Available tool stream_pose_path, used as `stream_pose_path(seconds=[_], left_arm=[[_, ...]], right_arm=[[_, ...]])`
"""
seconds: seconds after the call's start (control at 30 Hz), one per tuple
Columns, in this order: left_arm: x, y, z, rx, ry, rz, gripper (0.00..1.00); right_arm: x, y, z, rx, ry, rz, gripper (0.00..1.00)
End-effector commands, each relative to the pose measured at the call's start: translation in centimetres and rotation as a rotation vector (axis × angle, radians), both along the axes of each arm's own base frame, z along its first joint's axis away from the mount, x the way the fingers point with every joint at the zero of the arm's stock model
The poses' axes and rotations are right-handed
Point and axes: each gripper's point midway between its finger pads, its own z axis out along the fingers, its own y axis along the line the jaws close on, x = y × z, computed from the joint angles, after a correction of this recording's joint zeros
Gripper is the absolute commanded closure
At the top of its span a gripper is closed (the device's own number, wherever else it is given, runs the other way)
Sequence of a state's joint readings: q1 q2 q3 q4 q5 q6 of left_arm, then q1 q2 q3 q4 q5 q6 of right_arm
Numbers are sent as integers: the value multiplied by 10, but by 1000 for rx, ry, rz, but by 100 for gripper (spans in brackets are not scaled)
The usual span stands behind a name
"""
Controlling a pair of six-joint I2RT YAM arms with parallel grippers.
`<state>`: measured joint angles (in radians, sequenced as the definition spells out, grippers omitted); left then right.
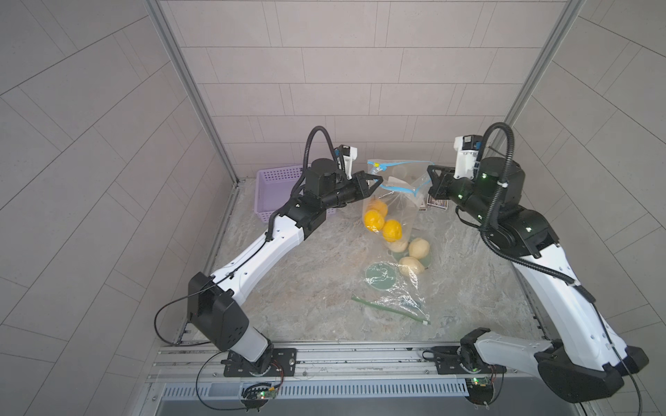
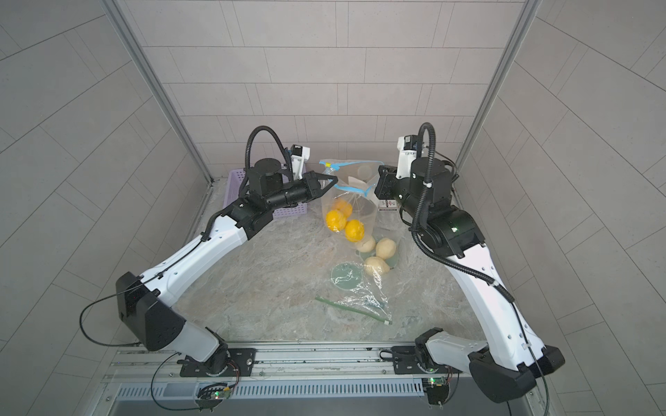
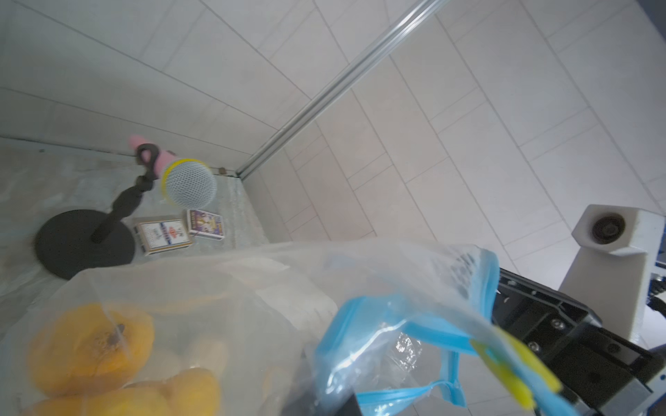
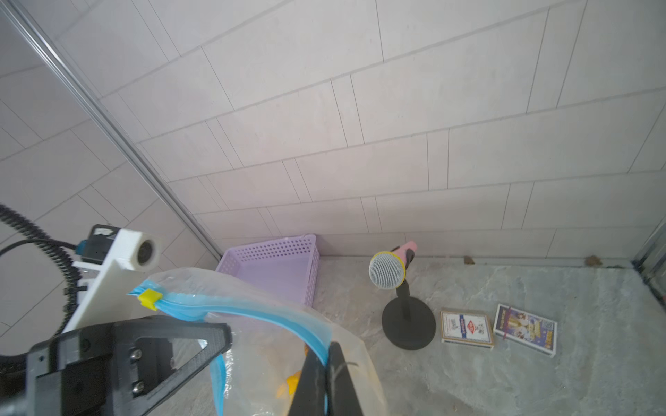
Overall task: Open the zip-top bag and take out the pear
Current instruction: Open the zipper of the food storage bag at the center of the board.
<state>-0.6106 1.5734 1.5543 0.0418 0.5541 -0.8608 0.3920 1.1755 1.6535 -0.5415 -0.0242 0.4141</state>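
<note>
My left gripper (image 1: pixel 379 179) and right gripper (image 4: pixel 331 351) are each pinched shut on the blue rim (image 1: pixel 396 189) of the bag (image 1: pixel 400 210), mouth raised. The pear (image 1: pixel 376 208) seems to sit inside among yellow fruit (image 1: pixel 392 230). An uneven pull could slip the slick rim free.

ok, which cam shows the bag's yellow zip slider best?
Right wrist: the slider on the bag is sharp and unblocked. Left wrist has it close but blurred. In both top views it's a tiny yellow speck.
</note>
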Motion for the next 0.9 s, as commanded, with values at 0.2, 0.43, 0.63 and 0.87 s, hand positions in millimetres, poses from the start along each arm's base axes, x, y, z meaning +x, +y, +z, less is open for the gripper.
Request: stream_pose_path(seconds=[0.2,0.43,0.63,0.87], left_arm=[[-22,2,-80,-13,127,-46,100],[-38,45,-208,29,332,62,100],[-77,76,-232,175,361,65,100],[-105,122,-252,281,412,179,82]], right_arm=[[-13,-4,-50,-175,84,-62,100],[-14,14,-142,-244,173,-94,100],[-21,46,-188,-262,240,-35,100],[-22,67,-207,-234,267,6,100]])
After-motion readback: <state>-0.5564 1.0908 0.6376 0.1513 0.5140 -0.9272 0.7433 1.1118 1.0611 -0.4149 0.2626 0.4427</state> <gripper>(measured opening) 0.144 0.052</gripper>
